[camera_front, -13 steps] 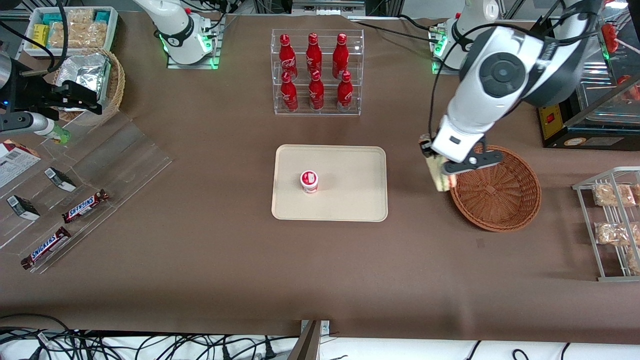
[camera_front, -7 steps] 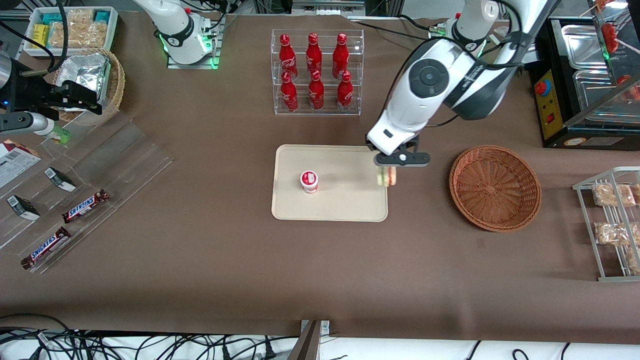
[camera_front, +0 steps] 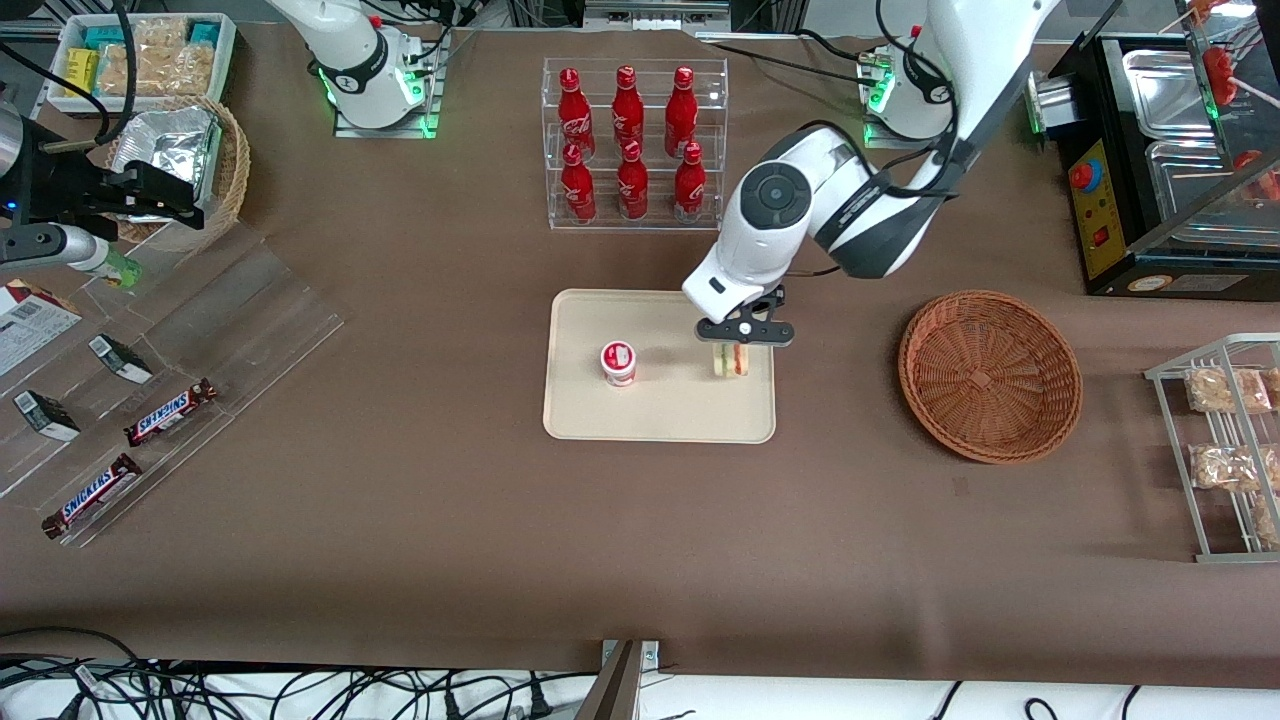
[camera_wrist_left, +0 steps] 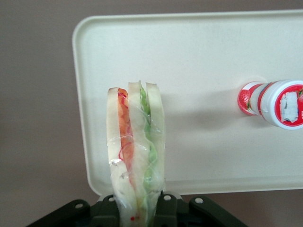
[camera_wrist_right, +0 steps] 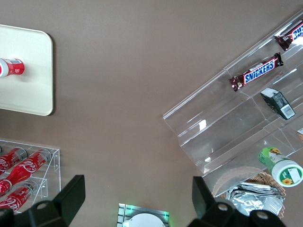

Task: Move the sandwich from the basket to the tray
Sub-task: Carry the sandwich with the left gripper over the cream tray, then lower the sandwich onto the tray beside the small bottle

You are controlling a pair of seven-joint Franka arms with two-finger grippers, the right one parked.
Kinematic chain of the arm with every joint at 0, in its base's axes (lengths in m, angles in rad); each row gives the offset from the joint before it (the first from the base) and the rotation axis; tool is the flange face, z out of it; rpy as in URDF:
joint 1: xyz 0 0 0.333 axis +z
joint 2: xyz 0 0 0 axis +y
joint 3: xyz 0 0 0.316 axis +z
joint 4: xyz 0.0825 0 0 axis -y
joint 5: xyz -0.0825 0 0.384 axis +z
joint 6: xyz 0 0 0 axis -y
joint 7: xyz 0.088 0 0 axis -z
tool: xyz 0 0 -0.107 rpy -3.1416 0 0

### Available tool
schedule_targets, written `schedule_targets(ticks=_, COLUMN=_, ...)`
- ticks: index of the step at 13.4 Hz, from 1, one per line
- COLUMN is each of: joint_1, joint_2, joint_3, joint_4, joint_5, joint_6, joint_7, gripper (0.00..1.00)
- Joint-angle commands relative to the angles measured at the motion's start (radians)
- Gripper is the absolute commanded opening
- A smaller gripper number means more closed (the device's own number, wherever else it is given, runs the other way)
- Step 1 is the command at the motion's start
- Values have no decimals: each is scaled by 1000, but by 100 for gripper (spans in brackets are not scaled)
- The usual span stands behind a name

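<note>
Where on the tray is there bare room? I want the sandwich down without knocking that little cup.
The gripper, shut on the sandwich, hangs over the tray near its basket-side rim. Bare tray lies between sandwich and yogurt cup, and along the rim nearest the front camera. Only around the cup is it tight.

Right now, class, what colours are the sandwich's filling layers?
Red, orange and green between white bread; the sandwich, held in the end effector, shows best in the left wrist view.

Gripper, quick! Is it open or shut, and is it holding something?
Gripper: shut on the sandwich, holding it over the tray, beside the small red-and-white cup.
</note>
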Motion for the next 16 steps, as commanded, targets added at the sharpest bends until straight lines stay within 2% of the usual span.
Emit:
schedule_targets(ticks=1, joint_1=-27, joint_2=60, joint_3=3, joint_4=33, joint_5=81, joint_6=21, joint_7=-63, gripper=0)
schedule_targets(ticks=4, joint_1=-30, joint_2=115, joint_3=3, joint_4=33, joint_5=167, joint_6=59, joint_7=-112, gripper=0)
schedule_targets(ticks=6, joint_1=-36, joint_2=141, joint_3=5, joint_4=36, joint_5=199, joint_6=65, joint_7=-120, gripper=0)
schedule_targets(ticks=10, joint_1=-38, joint_2=180, joint_3=8, joint_4=65, joint_5=204, joint_6=93, joint_7=-125, gripper=0)
schedule_targets(ticks=11, joint_1=-38, joint_2=180, joint_3=8, joint_4=65, joint_5=204, joint_6=93, joint_7=-126, gripper=4)
schedule_targets(ticks=12, joint_1=-38, joint_2=180, joint_3=9, joint_4=65, joint_5=202, joint_6=93, joint_7=-137, gripper=42)
schedule_targets(ticks=13, joint_1=-38, joint_2=178, joint_3=9, joint_4=67, joint_5=204, joint_6=93, joint_7=-158, gripper=99)
schedule_targets(ticks=16, joint_1=-21, joint_2=160, joint_3=8, joint_4=119, joint_5=201, joint_6=62, joint_7=-167, gripper=100)
